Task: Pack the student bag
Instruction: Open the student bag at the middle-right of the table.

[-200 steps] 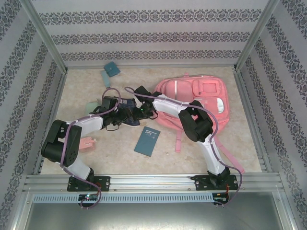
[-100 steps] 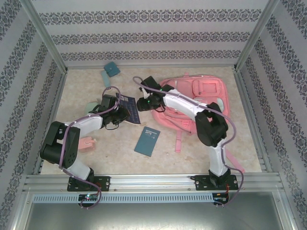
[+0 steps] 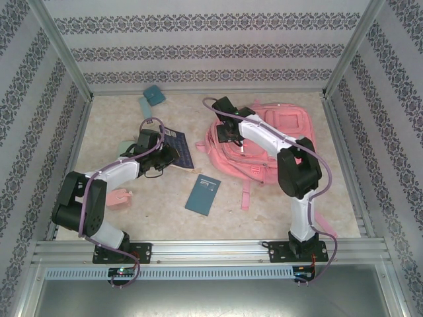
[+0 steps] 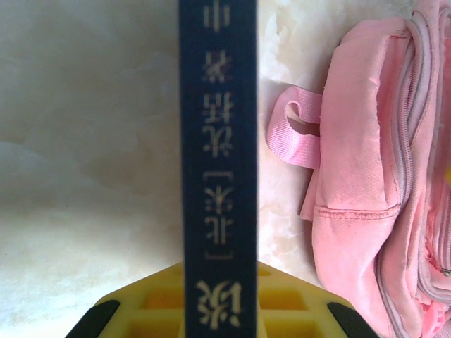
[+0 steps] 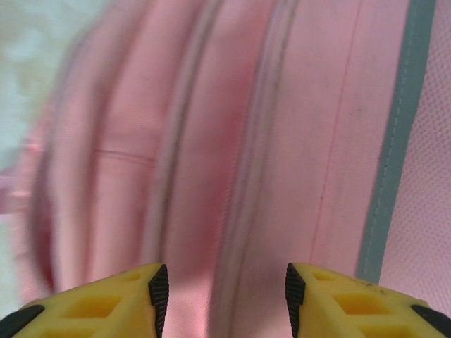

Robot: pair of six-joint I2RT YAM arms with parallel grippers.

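A small pink thing [image 3: 119, 197] lies near the left side of the table [image 3: 158, 218], and a pale green thing [image 3: 125, 146] sits further back, beside the left arm. Two teal things [image 3: 152, 98] lie close together near the back wall.

The left gripper [image 4: 220, 313] is clamped on a dark blue book [image 4: 217, 141]. In the left wrist view the book's spine stands between the yellow fingers and runs straight away from the camera, with gold characters along it. In front of it, toward the near edge, a teal booklet [image 3: 203, 194] lies flat on the table, apart from both arms.

The student bag [image 3: 264, 152] lies on the right half of the table, toward the back. Its long axis runs across the table from left to right. The end with the carry loop [image 4: 296, 134] faces left, toward the held book. The shoulder straps [image 3: 245, 193] trail from it toward the near edge.

The right gripper [image 5: 225, 289] hangs over the left end of the bag. Its fingers stand apart with nothing between them, and pink fabric and a zip line [image 5: 246, 155] show blurred below.
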